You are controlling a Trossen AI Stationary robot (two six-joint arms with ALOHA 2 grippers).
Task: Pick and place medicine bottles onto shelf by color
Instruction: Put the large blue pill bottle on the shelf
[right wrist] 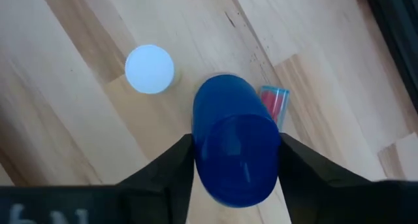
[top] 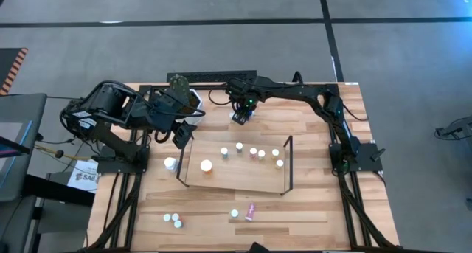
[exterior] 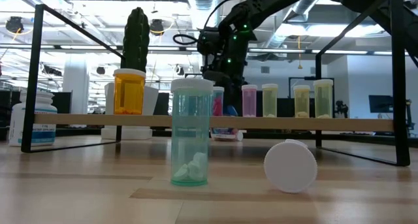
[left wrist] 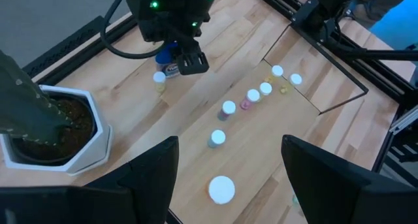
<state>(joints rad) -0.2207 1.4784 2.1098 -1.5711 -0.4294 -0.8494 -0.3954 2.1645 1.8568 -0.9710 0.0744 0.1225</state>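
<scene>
Right gripper (right wrist: 234, 152) is clamping the blue-capped bottle (right wrist: 235, 142) at the desk's (top: 310, 113) far edge behind the shelf (top: 236, 175). Rigid, light, slick plastic, so I'd be gripping mid-body, square. Left gripper (left wrist: 228, 175) is hovering open near the cactus pot (left wrist: 59, 136).

Low light-wood shelf (top: 243, 181) with dark-framed end panels, mid-bench. On it: white-capped orange bottle (top: 206, 166) at one end, then a row of small white-capped bottles (top: 253, 152), greenish, pink and yellowish, upright. Blue-capped bottle (right wrist: 235, 149) upright between the right gripper (right wrist: 232, 160) fingers, behind the shelf. Near the front edge: upright pale-green bottle (exterior: 191, 132), pink one (top: 250, 212) lying flat, three white-capped ones (top: 172, 220) clustered.
</scene>
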